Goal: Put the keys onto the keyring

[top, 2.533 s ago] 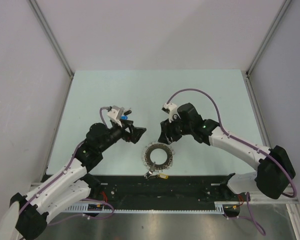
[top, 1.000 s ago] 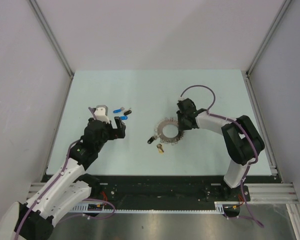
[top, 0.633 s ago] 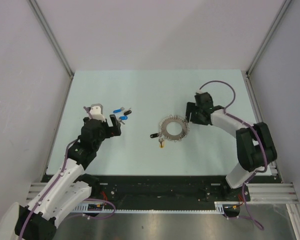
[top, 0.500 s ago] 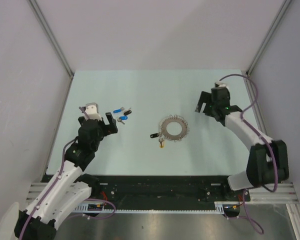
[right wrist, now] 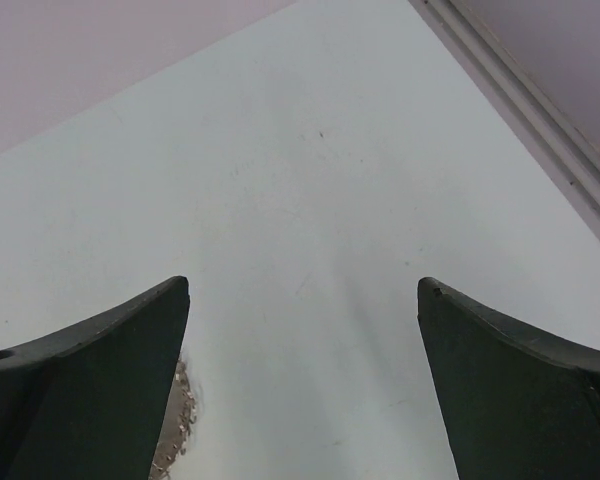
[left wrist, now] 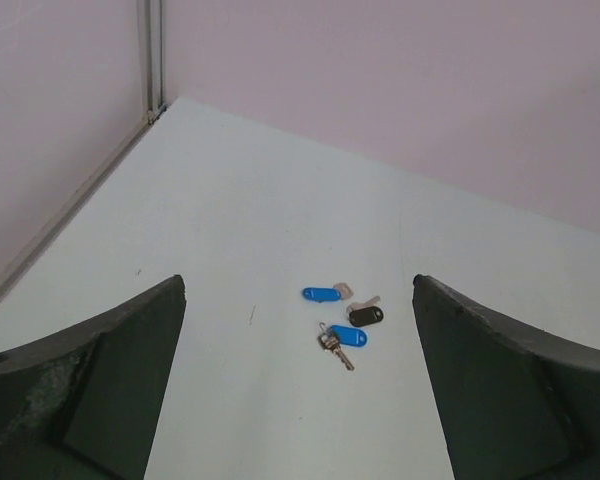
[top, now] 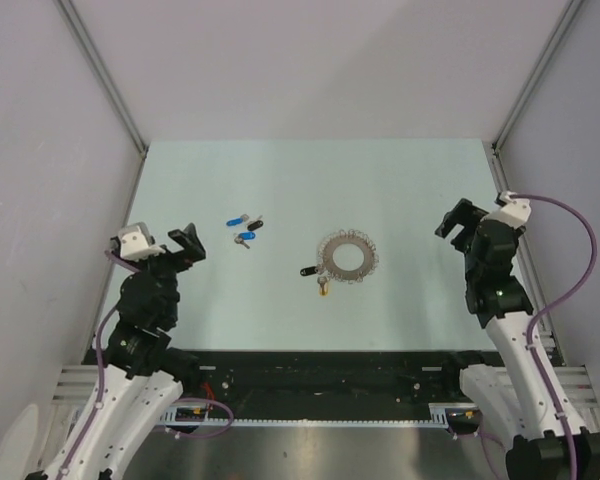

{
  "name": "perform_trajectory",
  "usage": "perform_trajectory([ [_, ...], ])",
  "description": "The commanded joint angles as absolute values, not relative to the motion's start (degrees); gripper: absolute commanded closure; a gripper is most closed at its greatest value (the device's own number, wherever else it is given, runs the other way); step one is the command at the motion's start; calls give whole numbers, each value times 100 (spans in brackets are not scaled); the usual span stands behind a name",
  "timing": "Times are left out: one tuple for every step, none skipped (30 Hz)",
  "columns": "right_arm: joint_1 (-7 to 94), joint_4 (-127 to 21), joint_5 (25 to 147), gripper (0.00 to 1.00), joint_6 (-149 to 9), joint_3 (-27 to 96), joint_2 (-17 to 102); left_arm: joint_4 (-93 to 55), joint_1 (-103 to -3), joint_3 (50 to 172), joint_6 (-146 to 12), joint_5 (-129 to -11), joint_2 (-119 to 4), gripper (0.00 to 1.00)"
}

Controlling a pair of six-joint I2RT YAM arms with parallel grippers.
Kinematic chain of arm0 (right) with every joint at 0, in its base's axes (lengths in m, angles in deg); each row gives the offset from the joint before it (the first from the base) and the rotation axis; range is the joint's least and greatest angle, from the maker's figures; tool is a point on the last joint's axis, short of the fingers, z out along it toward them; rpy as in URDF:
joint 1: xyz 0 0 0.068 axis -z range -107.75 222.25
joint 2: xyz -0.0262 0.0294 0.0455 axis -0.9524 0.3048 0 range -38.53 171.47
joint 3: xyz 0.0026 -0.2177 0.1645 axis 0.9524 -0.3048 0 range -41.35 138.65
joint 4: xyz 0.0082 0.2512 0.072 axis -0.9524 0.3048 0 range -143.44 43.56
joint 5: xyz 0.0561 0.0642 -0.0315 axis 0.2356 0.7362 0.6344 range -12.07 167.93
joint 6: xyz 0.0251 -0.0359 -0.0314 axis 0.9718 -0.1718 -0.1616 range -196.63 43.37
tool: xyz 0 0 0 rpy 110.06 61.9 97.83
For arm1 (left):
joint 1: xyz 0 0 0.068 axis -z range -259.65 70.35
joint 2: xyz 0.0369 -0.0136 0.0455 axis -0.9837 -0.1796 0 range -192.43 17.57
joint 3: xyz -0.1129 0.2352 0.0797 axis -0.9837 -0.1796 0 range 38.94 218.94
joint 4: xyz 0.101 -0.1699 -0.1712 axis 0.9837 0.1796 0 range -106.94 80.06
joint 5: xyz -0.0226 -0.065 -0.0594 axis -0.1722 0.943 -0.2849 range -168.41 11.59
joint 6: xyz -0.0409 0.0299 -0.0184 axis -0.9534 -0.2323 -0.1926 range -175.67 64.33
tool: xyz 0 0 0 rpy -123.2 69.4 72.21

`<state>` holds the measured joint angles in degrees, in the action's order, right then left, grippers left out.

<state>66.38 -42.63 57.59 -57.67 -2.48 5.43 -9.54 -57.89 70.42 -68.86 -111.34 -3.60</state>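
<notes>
The left gripper [top: 180, 247] hangs over the table's [top: 310, 180] left edge, its fingers [left wrist: 100, 380] spread wide with nothing between them. Just to its right lie three of the keys [top: 245, 228], two blue-headed and one black-headed, close together; any writing on the heads is too small to read. At mid-table the keyring [top: 327, 258] lies flat, with a black key [top: 308, 270] touching its near-left rim and a yellow key [top: 323, 290] just beside that. Bare table stretches from the ring to the right gripper [top: 458, 222], which hovers near the right edge, fingers [right wrist: 90, 380] likewise far apart and holding nothing.
</notes>
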Motion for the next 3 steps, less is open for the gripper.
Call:
perform_trajectory([
  [6645,-4904,5842,0,-5896,-312,251,-1220,-5829,6935,-6507,-11409,-318,0],
  [6645,-4940,5877,0,-5888,-321,225,-1202,-5838,6952,-6490,-11496,-326,0],
  [6645,-4992,5895,0,-5905,-312,216,-1176,-5830,6970,-6481,-11558,-344,0],
])
